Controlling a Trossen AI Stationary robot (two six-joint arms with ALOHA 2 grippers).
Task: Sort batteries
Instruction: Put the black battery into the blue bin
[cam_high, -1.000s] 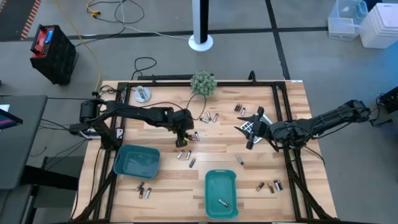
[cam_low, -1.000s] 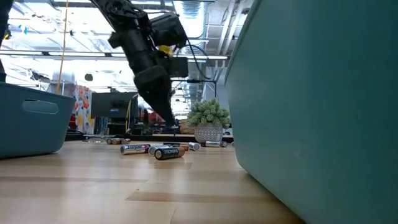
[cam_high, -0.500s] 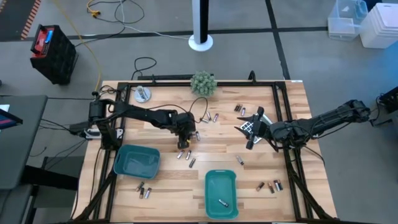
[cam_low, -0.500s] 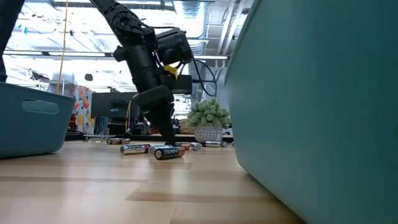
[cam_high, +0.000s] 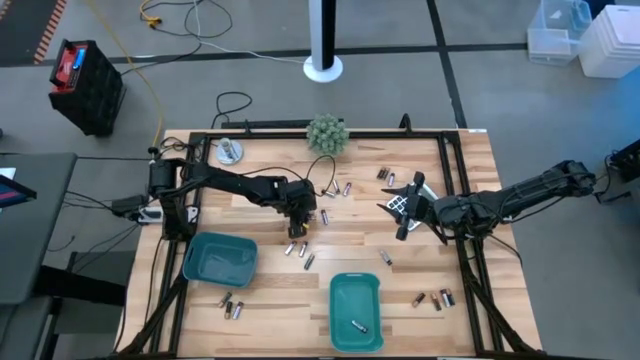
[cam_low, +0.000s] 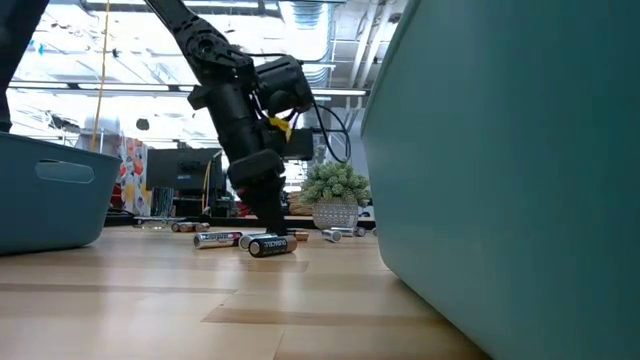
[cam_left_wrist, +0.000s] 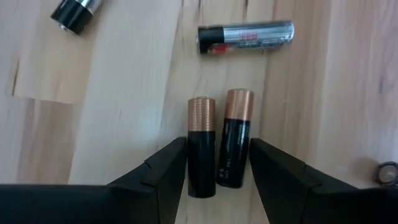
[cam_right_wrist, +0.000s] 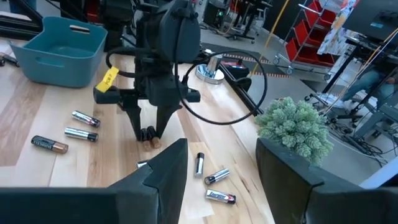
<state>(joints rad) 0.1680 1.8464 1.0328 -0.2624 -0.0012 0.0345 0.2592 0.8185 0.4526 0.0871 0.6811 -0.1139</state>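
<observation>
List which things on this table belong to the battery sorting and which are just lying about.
Belonging to the job:
- batteries, scattered over the table
- two dark batteries between the open left tool's fingers
- two teal trays, one holding a battery
- right tool, open, waiting at the right

Lying about:
- small potted plant
- calculator
- round metal object

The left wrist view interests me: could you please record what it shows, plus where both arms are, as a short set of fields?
left gripper: open, fingers either side of two dark batteries
two dark batteries: side by side on the table, coppery ends away from the camera
silvery battery: lying beyond them
right gripper: open, waiting over the table's right half
</observation>
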